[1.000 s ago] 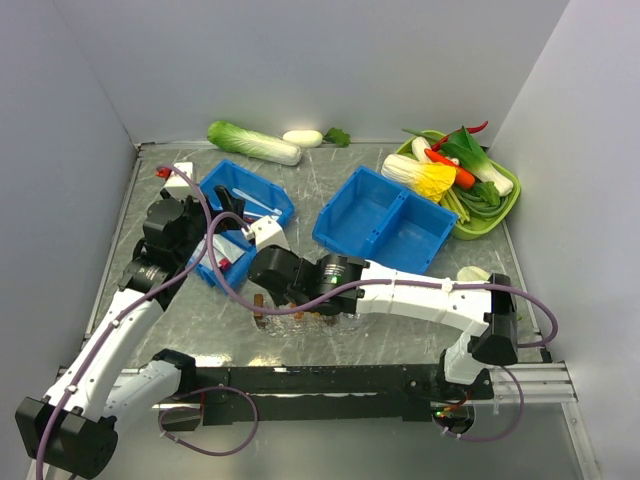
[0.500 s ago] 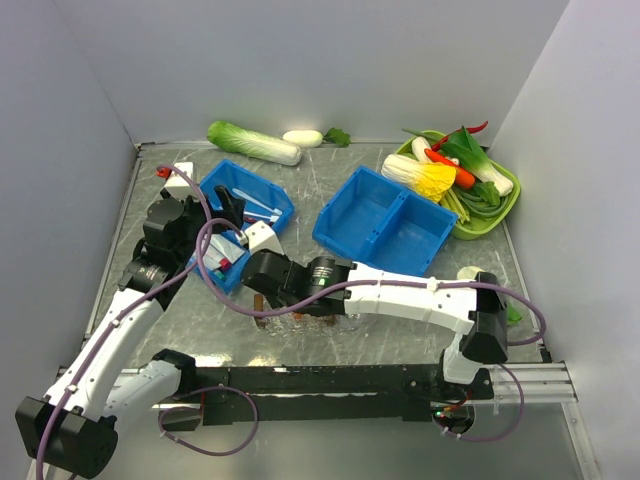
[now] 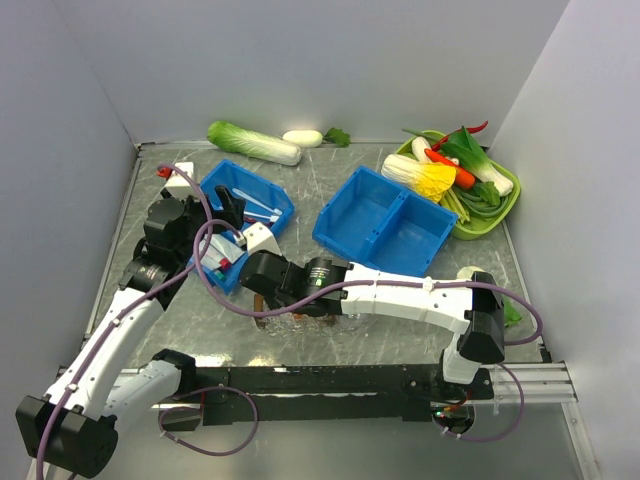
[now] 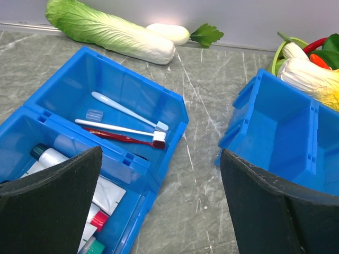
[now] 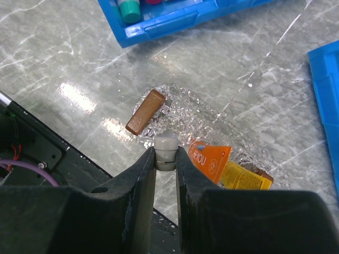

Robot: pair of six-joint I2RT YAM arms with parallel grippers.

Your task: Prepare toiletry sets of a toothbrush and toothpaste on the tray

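- Your right gripper (image 5: pixel 166 159) pinched a small white-grey cylinder, end-on above the tray (image 5: pixel 177 103); dropped from there, it could bounce out or land across the orange tube (image 5: pixel 210 160).
- Your left gripper (image 4: pixel 159 159) hung wide open, empty, over the blue bin (image 4: pixel 132 79); descending carelessly could clip its wall.

The grey marbled counter (image 3: pixel 330 182) carries a cabbage (image 3: pixel 253 142) along its far edge, a green vegetable tray (image 3: pixel 497 218) in its far right corner, a left blue bin (image 4: pixel 122 84) and a right blue bin (image 3: pixel 385 215) mid-counter, and a clear tray (image 5: pixel 177 103) by the near edge.
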